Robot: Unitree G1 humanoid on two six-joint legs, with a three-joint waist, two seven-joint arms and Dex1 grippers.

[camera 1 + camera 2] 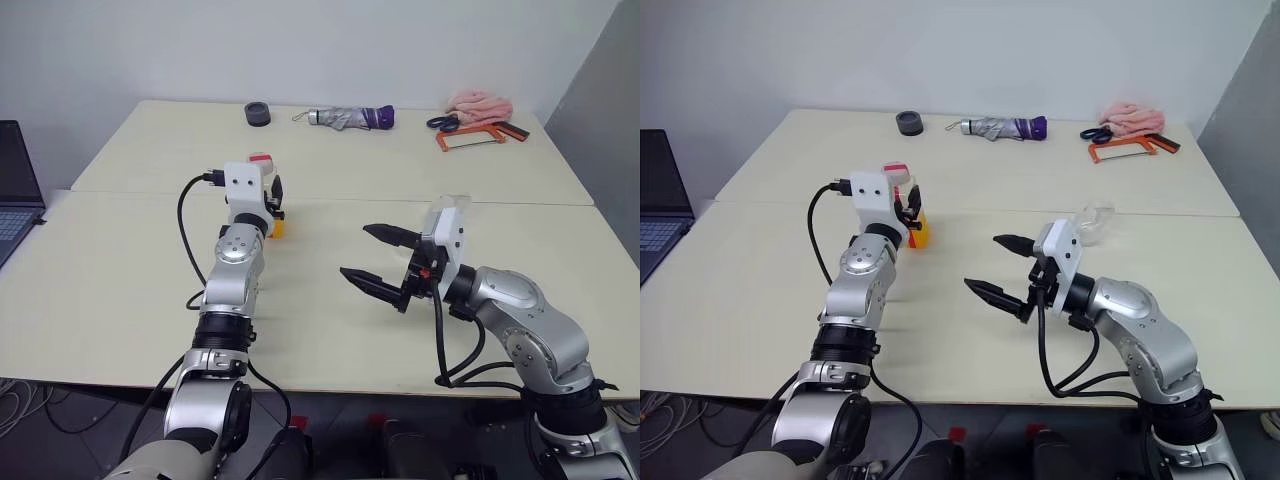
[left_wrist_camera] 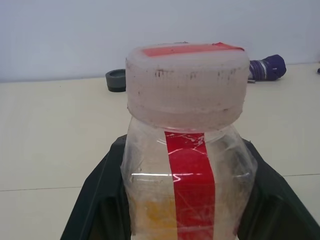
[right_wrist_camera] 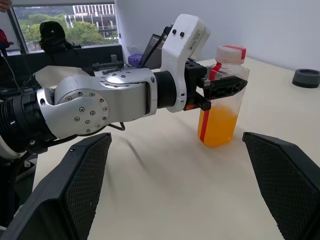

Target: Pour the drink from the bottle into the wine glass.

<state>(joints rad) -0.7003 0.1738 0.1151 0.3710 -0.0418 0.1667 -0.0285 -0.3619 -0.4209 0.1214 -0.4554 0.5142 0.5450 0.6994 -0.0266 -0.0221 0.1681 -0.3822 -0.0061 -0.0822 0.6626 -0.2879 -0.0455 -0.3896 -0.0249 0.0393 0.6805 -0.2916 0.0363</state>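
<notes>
Presently, head views: table (image 1: 330, 300), cream, two tops butted together. Bottle (image 1: 908, 205) upright on it, left of centre, clamped by the left gripper (image 1: 912, 208), whose black fingers close on its sides just below the cap (image 1: 260, 158). Right gripper (image 1: 380, 260) held above the table well to the right of the bottle, its two fingers spread wide, nothing between them. Wine glass (image 1: 1096, 218) mostly hidden behind the right hand; a clear rounded bowl shows past the white housing, contents not readable. Step in hand, as judged: bottle grasped, not yet lifted, cap still on. Next move calls for the cap to come off, likely with the free right gripper, before any tilt toward the glass

Left wrist view: bottle (image 2: 187, 150) close up, white cap with a red top, red strip down the front. Black fingers (image 2: 95, 200) press both flanks. Drink (image 2: 150, 215) shows as an orange tint low in the body; upper part clear

Right wrist view: bottle (image 3: 222, 97) standing on the table, left gripper (image 3: 220, 90) shut around its shoulder. Drink (image 3: 219, 127) fills roughly the lower half, bright orange. Right fingers (image 3: 75, 180) stand far apart on either side
</notes>
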